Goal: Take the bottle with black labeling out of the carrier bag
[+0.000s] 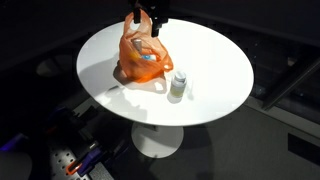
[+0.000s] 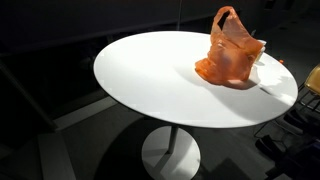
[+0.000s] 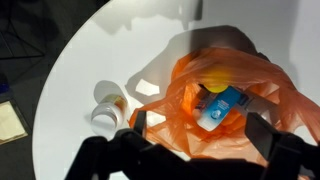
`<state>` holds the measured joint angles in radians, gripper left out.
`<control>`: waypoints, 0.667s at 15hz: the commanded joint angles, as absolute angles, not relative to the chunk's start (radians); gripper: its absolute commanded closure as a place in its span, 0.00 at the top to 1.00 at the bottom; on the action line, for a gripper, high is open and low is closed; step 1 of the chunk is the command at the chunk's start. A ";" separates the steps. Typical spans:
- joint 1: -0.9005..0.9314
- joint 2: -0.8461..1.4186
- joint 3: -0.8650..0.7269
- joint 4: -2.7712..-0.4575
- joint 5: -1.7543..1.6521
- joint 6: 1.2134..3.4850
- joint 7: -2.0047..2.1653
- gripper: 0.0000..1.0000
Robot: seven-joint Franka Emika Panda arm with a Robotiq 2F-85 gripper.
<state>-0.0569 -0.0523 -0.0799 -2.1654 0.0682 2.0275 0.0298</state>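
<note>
An orange carrier bag [image 1: 142, 58] stands on the round white table [image 1: 215, 60] and shows in both exterior views [image 2: 232, 52]. In the wrist view the bag [image 3: 175, 120] is open from above. Inside it lie a blue-and-white labelled item [image 3: 222, 105] and something yellow [image 3: 217, 75]. No black label shows in any frame. A small bottle with a white cap [image 1: 178, 85] stands on the table beside the bag, also in the wrist view [image 3: 108, 106]. My gripper [image 1: 145, 22] hangs level with the bag's handles. Its fingers [image 3: 200, 130] are open and empty, spread over the bag's mouth.
The table edge [image 2: 120, 95] drops off to a dark floor all around. Dark equipment with coloured cables [image 1: 70, 160] sits low beside the table base. A flat tan object [image 3: 10, 122] lies on the floor beyond the table edge.
</note>
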 commanded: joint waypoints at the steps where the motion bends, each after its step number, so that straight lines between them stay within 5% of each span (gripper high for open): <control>1: -0.067 0.002 -0.086 -2.100 0.114 2.022 -0.019 1.00; 10: -0.060 0.037 -0.075 -2.155 0.076 2.159 0.030 1.00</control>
